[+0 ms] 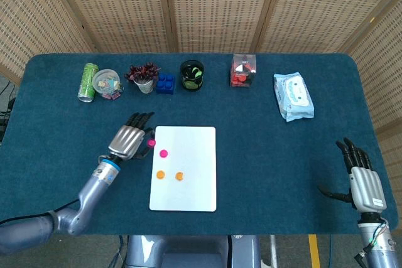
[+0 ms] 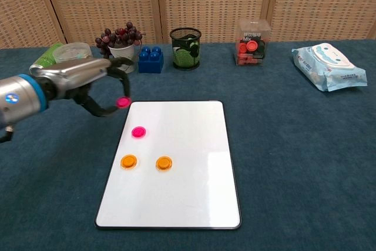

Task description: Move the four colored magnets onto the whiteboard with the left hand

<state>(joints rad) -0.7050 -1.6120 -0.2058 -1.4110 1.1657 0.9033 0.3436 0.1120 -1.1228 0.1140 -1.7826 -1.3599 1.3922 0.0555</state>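
The whiteboard (image 1: 188, 189) (image 2: 182, 192) lies flat at the table's middle. On its left half sit a pink magnet (image 1: 163, 153) (image 2: 138, 132) and two orange magnets (image 1: 160, 174) (image 1: 179, 176) (image 2: 128, 161) (image 2: 164, 163). My left hand (image 1: 129, 139) (image 2: 88, 80) hovers just left of the board's top left corner and pinches a second pink magnet (image 1: 151, 144) (image 2: 123, 102) between thumb and finger. My right hand (image 1: 363, 177) hovers over the table's right front edge, fingers spread, holding nothing; the chest view does not show it.
Along the back stand a green can (image 1: 87, 81), a clear tub of clips (image 1: 106, 83), a cup of grapes (image 1: 144, 76), a blue block (image 1: 166, 83), a black mesh cup (image 1: 192, 75), a clear box of red magnets (image 1: 243, 70) and a wipes pack (image 1: 293, 96).
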